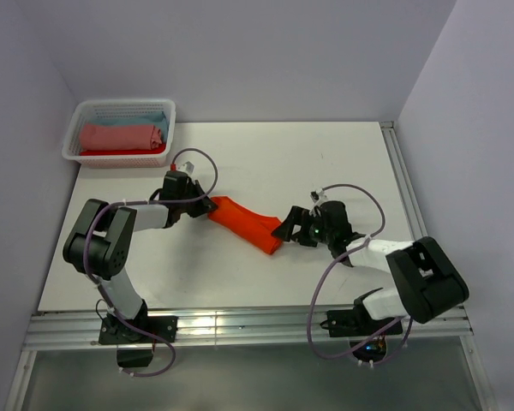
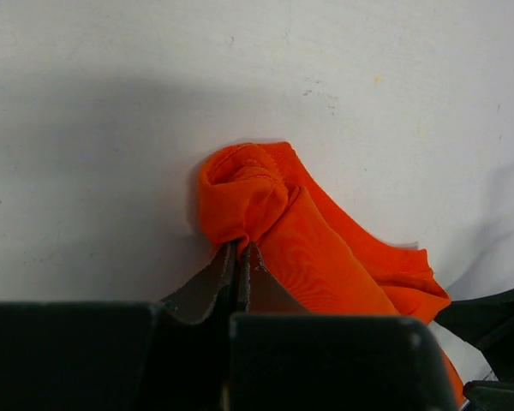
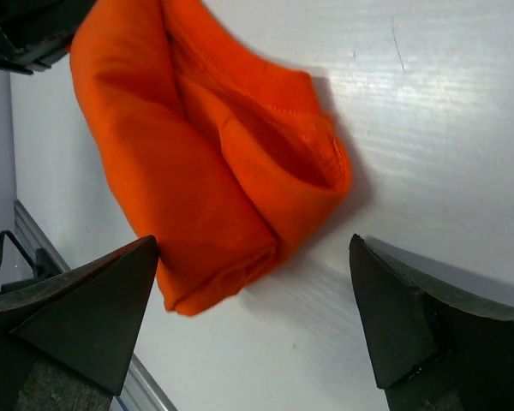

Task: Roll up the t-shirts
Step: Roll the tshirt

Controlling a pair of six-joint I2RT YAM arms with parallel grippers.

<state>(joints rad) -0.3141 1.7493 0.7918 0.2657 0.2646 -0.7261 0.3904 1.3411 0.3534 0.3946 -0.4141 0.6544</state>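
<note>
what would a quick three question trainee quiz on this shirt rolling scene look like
1. True or false: the right pincer is clamped on the orange t-shirt.
2. Which one pinches the shirt's end? A the left pincer; B the right one; C neither.
3. Fill in: the white basket sits at the table's far ____ corner.
Key: 1 false, it stands open around the shirt's end; 2 A; 3 left.
</note>
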